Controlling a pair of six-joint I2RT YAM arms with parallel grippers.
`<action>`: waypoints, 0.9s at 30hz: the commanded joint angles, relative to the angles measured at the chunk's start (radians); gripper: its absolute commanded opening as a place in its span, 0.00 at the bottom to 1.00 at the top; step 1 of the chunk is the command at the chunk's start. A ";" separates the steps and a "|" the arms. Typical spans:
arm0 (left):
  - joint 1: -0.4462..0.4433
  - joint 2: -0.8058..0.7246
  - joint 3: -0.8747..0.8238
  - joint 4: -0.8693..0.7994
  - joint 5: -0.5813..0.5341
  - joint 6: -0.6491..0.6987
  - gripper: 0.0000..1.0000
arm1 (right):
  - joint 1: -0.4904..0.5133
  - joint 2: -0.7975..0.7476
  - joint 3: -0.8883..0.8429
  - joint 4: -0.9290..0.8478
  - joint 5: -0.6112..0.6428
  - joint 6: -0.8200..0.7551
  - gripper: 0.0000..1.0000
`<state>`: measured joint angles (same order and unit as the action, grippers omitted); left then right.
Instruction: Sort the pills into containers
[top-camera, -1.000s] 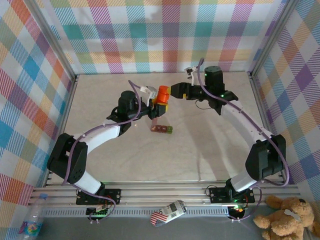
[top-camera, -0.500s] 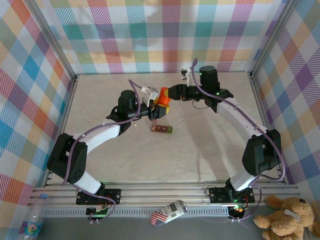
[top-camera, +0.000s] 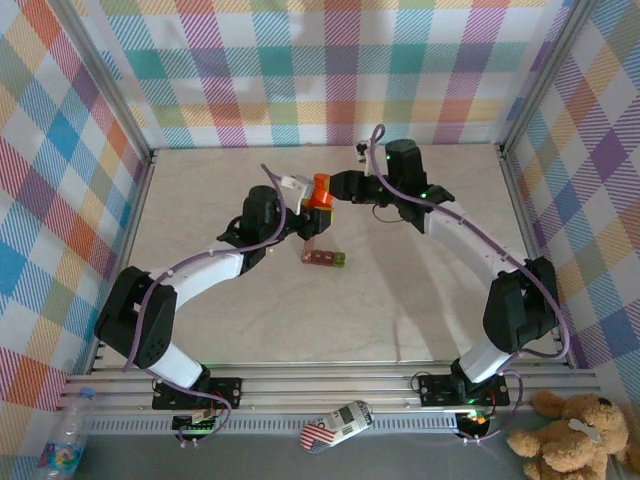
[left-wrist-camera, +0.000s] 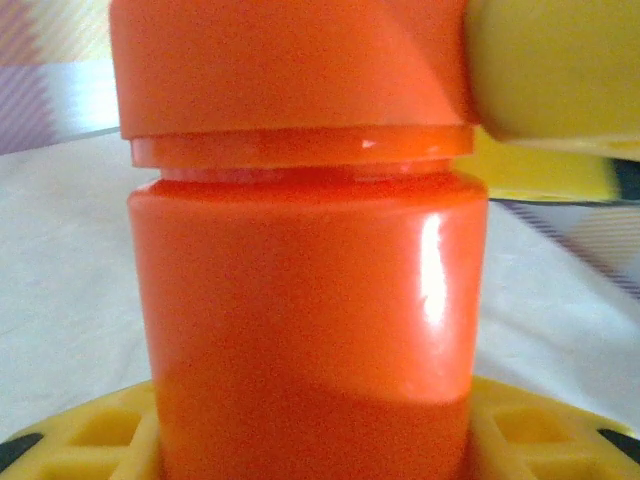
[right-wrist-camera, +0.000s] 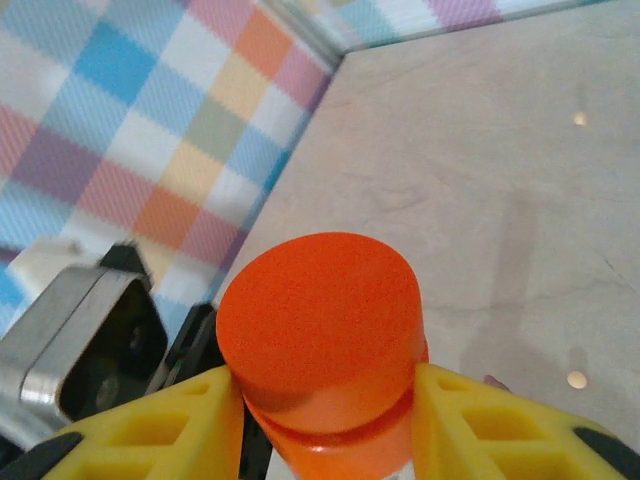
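From above, we saw both arms reaching in to meet over the middle of the marble-patterned table (top-camera: 200, 330). The left gripper (top-camera: 316, 216) was clenched on the body of an orange bottle (top-camera: 320, 200), which it held clear of the tabletop. In the left wrist view the bottle (left-wrist-camera: 310, 300) stood between that gripper's 2 yellow fingers (left-wrist-camera: 90, 440), whose latticed pads showed low on either side of it.

The right gripper (top-camera: 328, 188) had come in from the right and was clamped on the bottle's cap (top-camera: 321, 183). Its wrist camera looked down on the flat round top of the cap (right-wrist-camera: 320, 300), with 1 yellow finger (right-wrist-camera: 160, 430) pressed against each side. The same grip appeared in the left wrist view, where a yellow pad lay against the cap (left-wrist-camera: 290, 70) at the upper right. The cap sat on the bottle with a thin seam between them.

The containers (top-camera: 323, 258), a short strip of joined compartments, lay flat on the table just in front of the held bottle, toward the arm bases and apart from both grippers. It was dark red-brown, with 1 green compartment at its right end. We could not tell what the compartments held.
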<state>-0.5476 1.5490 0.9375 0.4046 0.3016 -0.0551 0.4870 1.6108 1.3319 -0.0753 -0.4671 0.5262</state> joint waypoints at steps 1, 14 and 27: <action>-0.085 -0.043 -0.031 0.188 -0.238 0.049 0.00 | 0.106 -0.009 -0.047 0.050 0.130 0.150 0.36; -0.050 -0.021 -0.040 0.227 -0.174 0.005 0.00 | 0.011 -0.080 -0.085 0.092 0.045 0.119 0.66; 0.058 -0.003 0.017 0.213 0.403 -0.040 0.00 | -0.161 -0.109 0.004 0.029 -0.394 -0.081 0.81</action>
<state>-0.4889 1.5490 0.8978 0.5762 0.5392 -0.0723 0.3099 1.4677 1.2621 -0.0219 -0.7158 0.5163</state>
